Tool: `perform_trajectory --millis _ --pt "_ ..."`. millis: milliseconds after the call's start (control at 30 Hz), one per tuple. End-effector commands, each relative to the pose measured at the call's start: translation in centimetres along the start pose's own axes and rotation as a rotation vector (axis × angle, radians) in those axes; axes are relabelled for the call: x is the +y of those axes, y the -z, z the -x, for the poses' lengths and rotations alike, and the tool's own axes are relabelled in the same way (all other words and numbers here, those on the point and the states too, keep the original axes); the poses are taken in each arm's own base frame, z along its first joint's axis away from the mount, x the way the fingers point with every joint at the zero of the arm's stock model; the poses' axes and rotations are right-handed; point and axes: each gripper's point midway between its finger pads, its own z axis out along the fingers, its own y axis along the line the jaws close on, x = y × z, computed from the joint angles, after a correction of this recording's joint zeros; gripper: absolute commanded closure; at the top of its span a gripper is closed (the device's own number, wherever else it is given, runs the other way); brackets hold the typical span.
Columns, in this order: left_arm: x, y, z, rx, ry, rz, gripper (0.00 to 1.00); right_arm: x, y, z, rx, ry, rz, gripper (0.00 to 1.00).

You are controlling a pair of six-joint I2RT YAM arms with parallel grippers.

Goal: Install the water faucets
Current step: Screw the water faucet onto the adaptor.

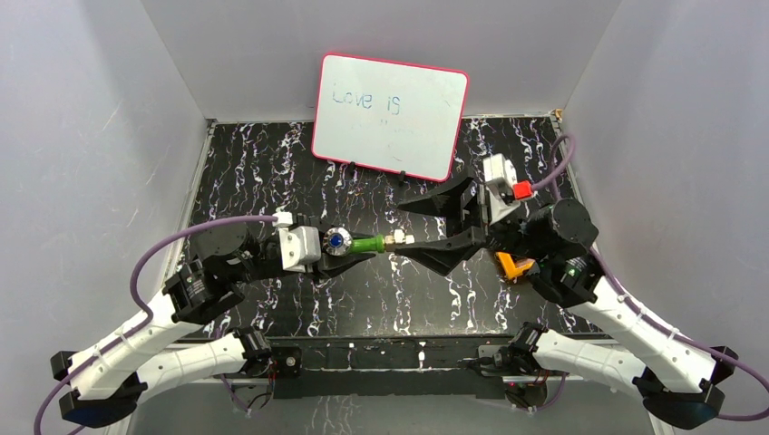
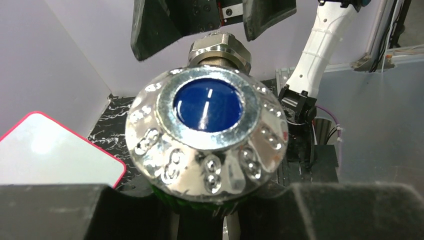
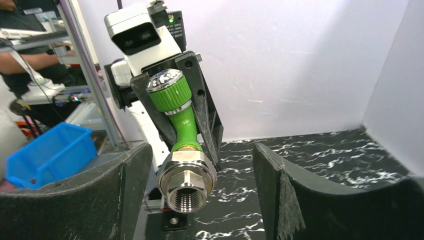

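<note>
The water faucet (image 1: 367, 243) hangs level above the table between the two arms, a green angled body with a blue-and-silver knob (image 2: 207, 132) and a silver threaded fitting (image 3: 187, 182). My left gripper (image 1: 349, 249) is shut on the green body just below the knob; in the left wrist view that gripper (image 2: 210, 210) has the knob filling the picture above it. My right gripper (image 3: 200, 195) is open, with its fingers (image 3: 125, 190) standing on either side of the fitting and a gap showing on both sides. Seen from above, the right gripper (image 1: 401, 228) straddles the fitting end.
A pink-framed whiteboard (image 1: 390, 113) leans at the back of the black marbled table (image 1: 263, 172). An orange piece (image 1: 512, 265) lies under the right arm. Grey walls close in left, right and behind. A blue bin (image 3: 50, 155) sits outside the cell.
</note>
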Motion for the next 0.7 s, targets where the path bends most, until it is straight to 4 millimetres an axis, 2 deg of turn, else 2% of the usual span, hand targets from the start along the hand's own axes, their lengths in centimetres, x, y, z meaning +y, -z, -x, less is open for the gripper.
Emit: perform_trajectory --millis 0,100,433,667 --pt "0.3 0.5 3.1 -0.122 0.040 0.035 1.00 1.4 0.5 4.3 -0.117 0.263 0.058 0.18" --pt "0.3 0.6 3.1 -0.125 0.084 0.043 1.00 1.8 0.9 4.4 -0.122 0.335 0.078 0.17" --pt "-0.5 0.1 3.5 -0.131 0.306 0.022 1.00 3.0 1.8 2.2 -0.002 0.697 0.239 0.17" --pt "-1.1 -0.5 3.3 -0.115 0.415 -0.005 1.00 2.3 2.1 0.5 0.097 0.799 0.272 0.18"
